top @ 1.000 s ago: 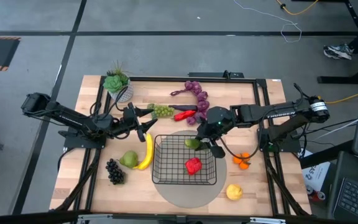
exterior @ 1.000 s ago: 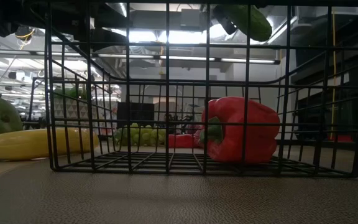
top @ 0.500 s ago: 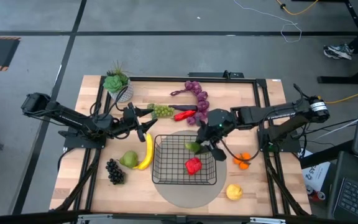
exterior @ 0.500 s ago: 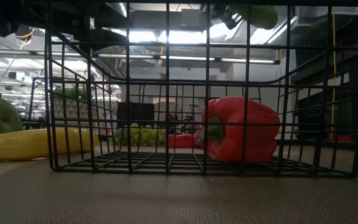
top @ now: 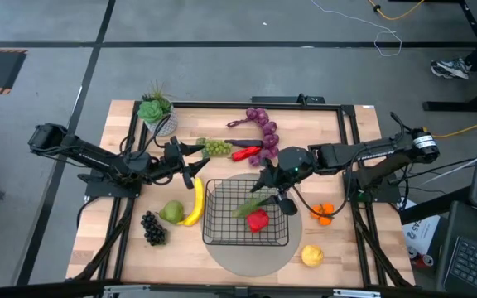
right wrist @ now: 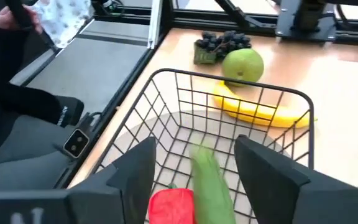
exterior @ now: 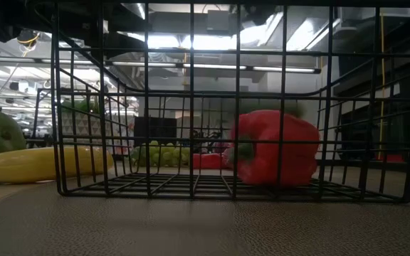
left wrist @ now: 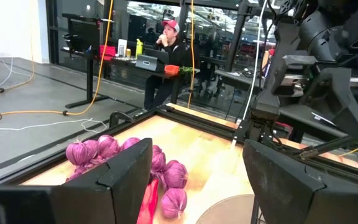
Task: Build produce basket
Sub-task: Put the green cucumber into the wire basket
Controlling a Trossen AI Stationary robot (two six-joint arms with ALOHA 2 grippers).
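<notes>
Right wrist view puts my right hand (right wrist: 192, 163) just above the basket (right wrist: 166, 99), fingers spread and empty, with the cucumber (right wrist: 211, 180) dropping loose between them beside the red pepper (right wrist: 171, 206) that already lies inside. Past the far rim I see the banana (right wrist: 260, 107), the pear (right wrist: 242, 65) and the dark grapes (right wrist: 222, 42) lying on the counter (right wrist: 347, 93).

By my reckoning the job is in its first part: one pepper is in, the cucumber is going in, and most of the produce is left outside. From above, the lemon (top: 311, 256) and orange pieces (top: 323, 213) lie on my right side of the basket, while the green grapes (top: 216, 147), a second red pepper (top: 245, 153) and the purple onions (top: 263, 124) lie beyond it.

My right arm reaches in over the basket's far right corner, wrist tipped down. My left hand (top: 190, 162) waits near the banana's far end, spread wide and holding nothing, pointing toward the purple onions.
</notes>
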